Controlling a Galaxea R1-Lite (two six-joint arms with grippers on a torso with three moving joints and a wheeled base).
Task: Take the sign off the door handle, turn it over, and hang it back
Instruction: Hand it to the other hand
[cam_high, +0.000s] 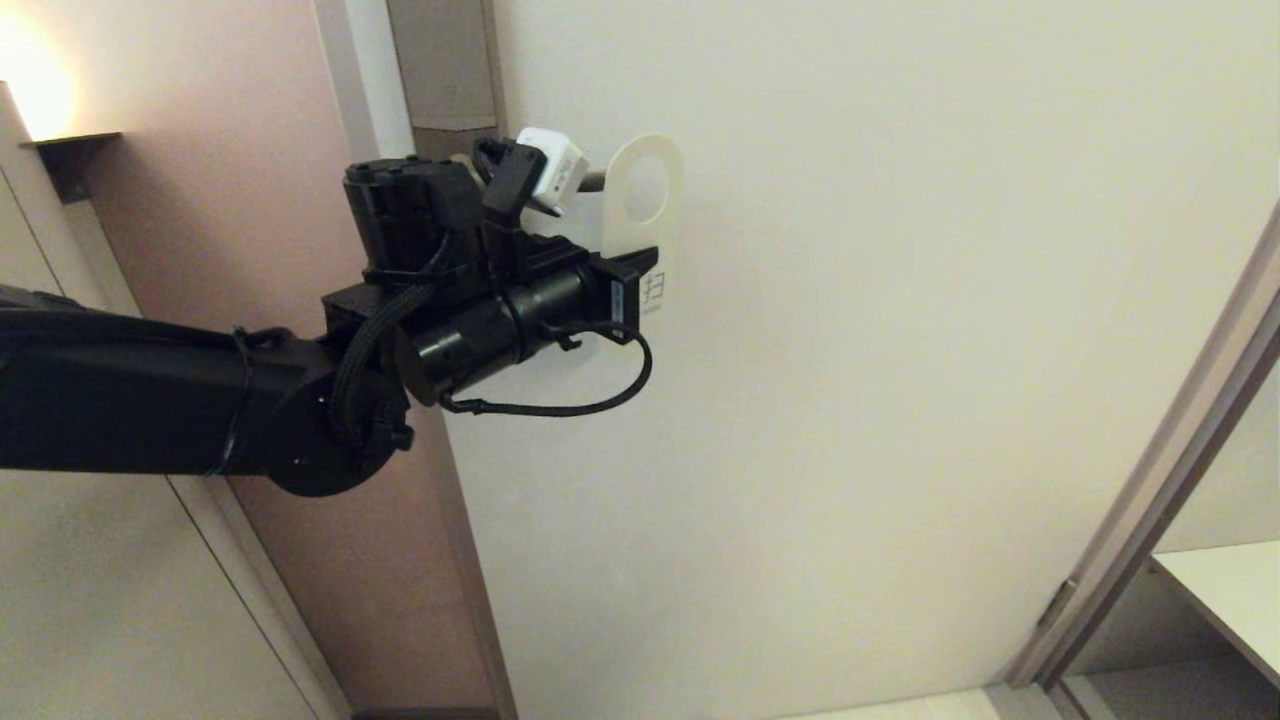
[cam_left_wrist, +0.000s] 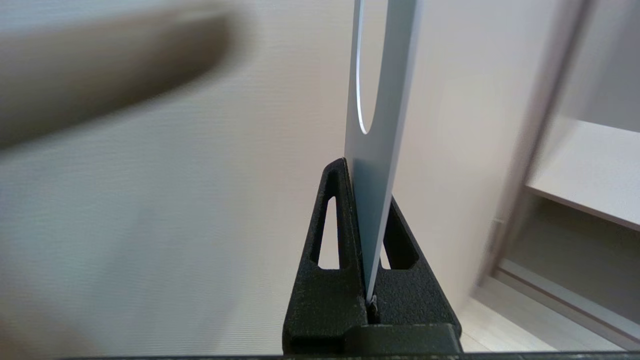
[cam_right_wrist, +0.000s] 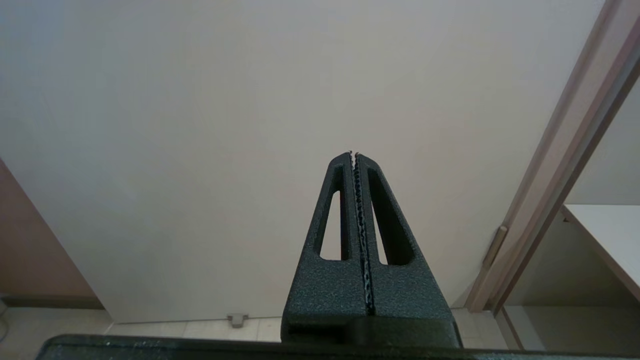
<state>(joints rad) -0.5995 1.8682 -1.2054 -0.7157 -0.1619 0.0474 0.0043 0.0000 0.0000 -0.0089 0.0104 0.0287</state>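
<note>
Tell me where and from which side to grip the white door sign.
Grip the flat white hanger card on its solid lower part, below the oval hole, coming at its thin edge so each jaw presses one face. The left gripper already clamps it so, leaving the hole free for the beige metal lever.

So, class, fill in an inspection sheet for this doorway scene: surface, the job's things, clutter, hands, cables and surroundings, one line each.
Surface: pale door, plain and bare.
Job's things: white sign held upright by its lower part, its oval hole level with the tip of the door handle; whether the handle is through the hole cannot be told.
Clutter: nothing seen.
Hands: left hand shut on the sign, edge-on between its fingers; right hand shut, empty, facing the door lower down.
Cables: black cable looping under the left wrist.
Surroundings: door frame on the right, white shelf beyond it, lit wall lamp upper left.
</note>
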